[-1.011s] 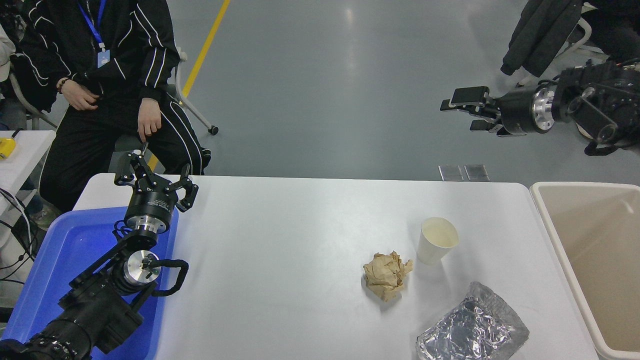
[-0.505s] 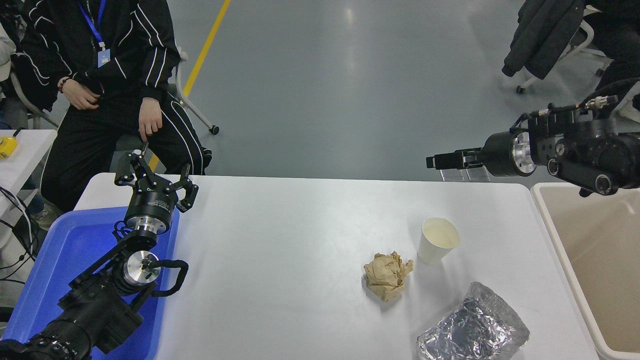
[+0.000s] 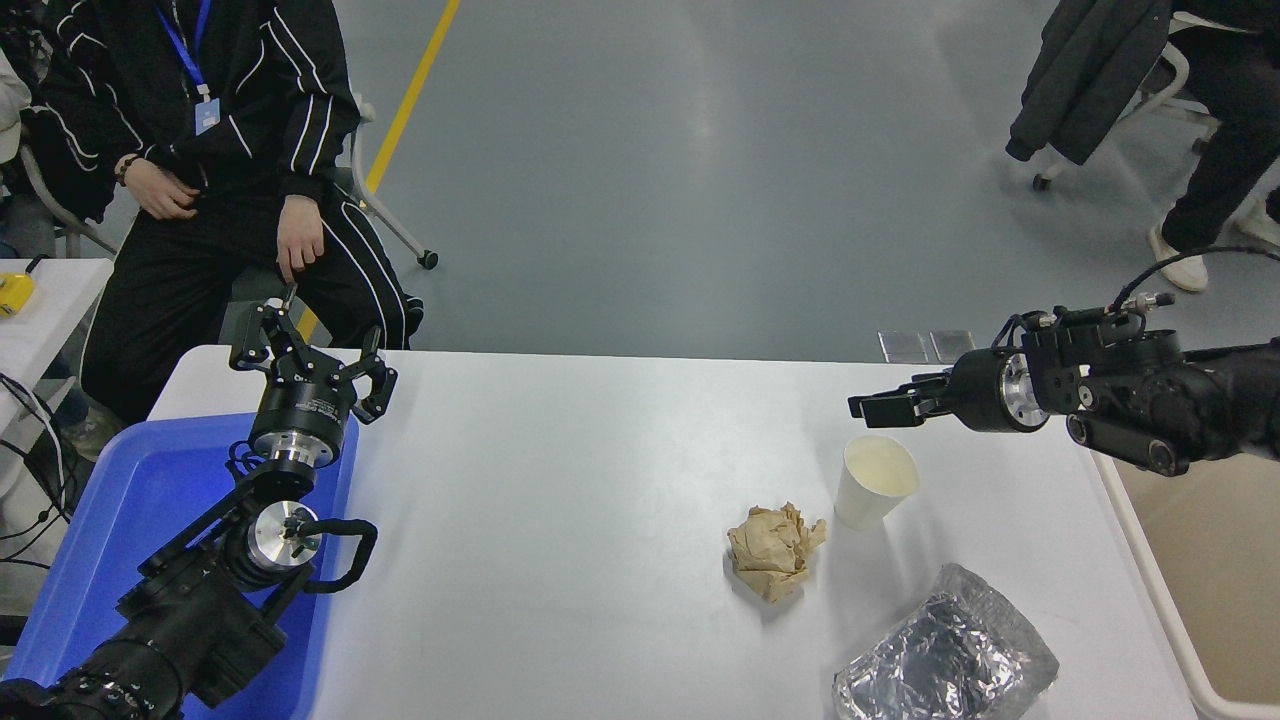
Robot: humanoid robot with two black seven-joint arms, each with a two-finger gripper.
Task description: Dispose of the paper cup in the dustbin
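The paper cup (image 3: 873, 480) stands upright on the white table (image 3: 560, 480), right of middle, its cream inside showing. My right gripper (image 3: 868, 407) comes in from the right edge, low over the table, its open fingers pointing left just above and behind the cup's rim, not touching it. The dustbin (image 3: 1215, 570), beige with an off-white rim, stands at the table's right end, partly hidden by my right arm. My left gripper (image 3: 308, 352) is parked at the lower left over the blue tray, open and empty.
A crumpled brown paper ball (image 3: 773, 549) lies just left of the cup. A crinkled silver plastic bag (image 3: 945, 655) lies at the front right. A blue plastic tray (image 3: 130, 520) is at the left. A person (image 3: 210, 150) sits at the far left.
My right arm has come down and towards me, from high beyond the table's far right corner to just above the cup. The cup and the left arm have not moved.
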